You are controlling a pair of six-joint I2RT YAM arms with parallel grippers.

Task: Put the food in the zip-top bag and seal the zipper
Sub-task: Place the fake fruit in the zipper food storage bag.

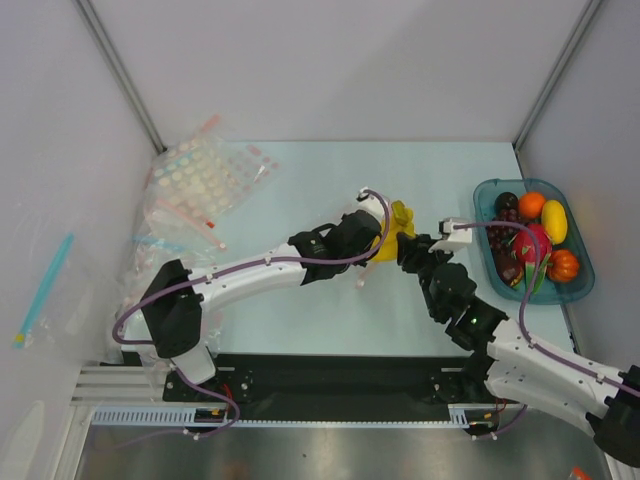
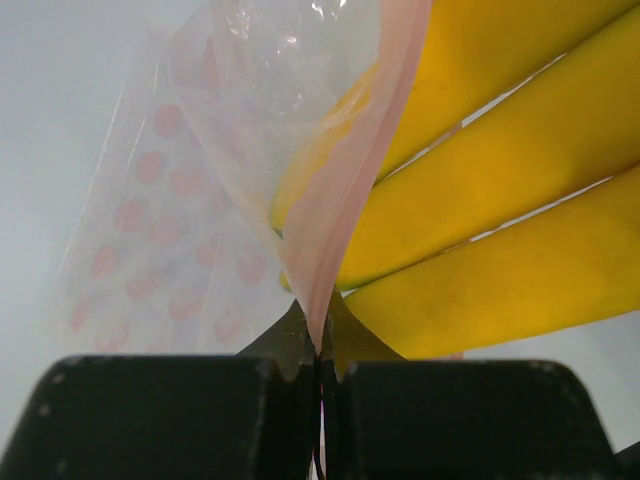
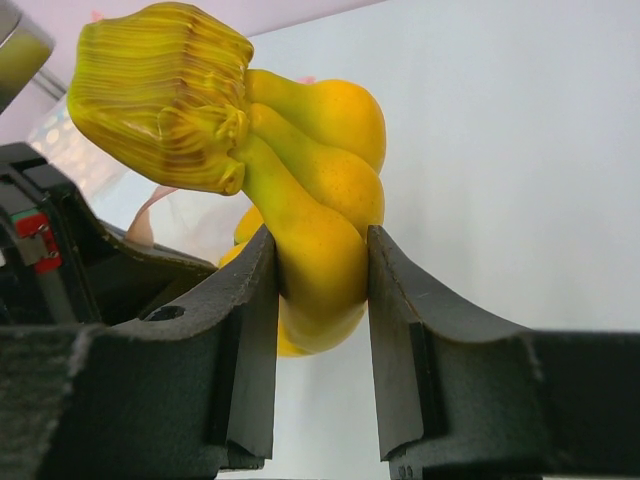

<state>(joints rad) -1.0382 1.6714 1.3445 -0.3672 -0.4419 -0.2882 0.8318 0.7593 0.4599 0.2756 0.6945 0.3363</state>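
Note:
My left gripper (image 2: 320,345) is shut on the pink-red zipper (image 2: 345,200) of the clear zip-top bag (image 2: 270,90), which hangs open just beyond its fingers. The yellow banana bunch (image 3: 300,170) is clamped between the pads of my right gripper (image 3: 320,300). Its tips (image 2: 500,210) lie against the bag's mouth, and part of the yellow shows through the plastic. Seen from above, both grippers meet mid-table, left (image 1: 372,240) and right (image 1: 408,245), with the bananas (image 1: 399,222) between them. The other food, a dragon fruit (image 1: 534,248), an orange fruit (image 1: 531,204) and a dark fruit (image 1: 507,201), lies in the teal tray (image 1: 583,290).
The teal tray stands at the right edge by the side wall. Spare clear bags with pink dots (image 1: 205,180) are heaped at the back left corner. A teal strip (image 1: 45,285) shows against the left wall. White walls close in the table on three sides.

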